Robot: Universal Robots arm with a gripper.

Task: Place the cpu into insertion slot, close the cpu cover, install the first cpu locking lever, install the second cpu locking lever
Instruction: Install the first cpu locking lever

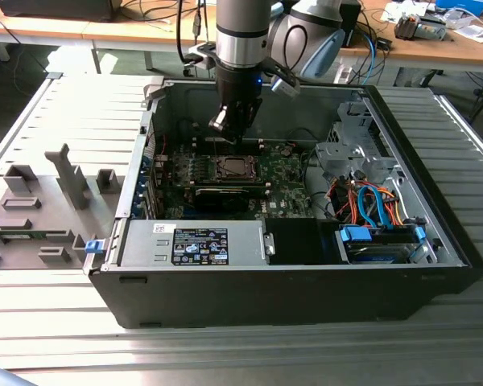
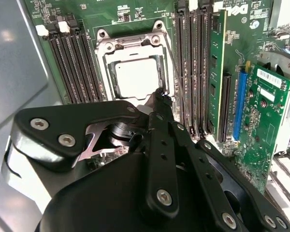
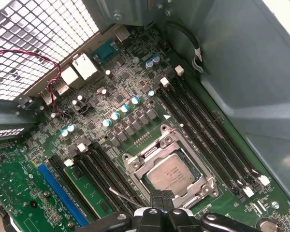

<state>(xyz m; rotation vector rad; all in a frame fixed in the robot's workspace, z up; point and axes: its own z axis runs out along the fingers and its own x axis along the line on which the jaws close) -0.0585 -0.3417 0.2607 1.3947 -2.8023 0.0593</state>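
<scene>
The cpu lies in the insertion slot on the green board; the cpu cover lies flat around it; the jaws are together, just beside the slot's edge; a thin wire lever sticks out near them.

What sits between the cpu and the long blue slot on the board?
In both wrist views, black memory slots and one green memory stick lie between the cpu and the blue slot.
</scene>
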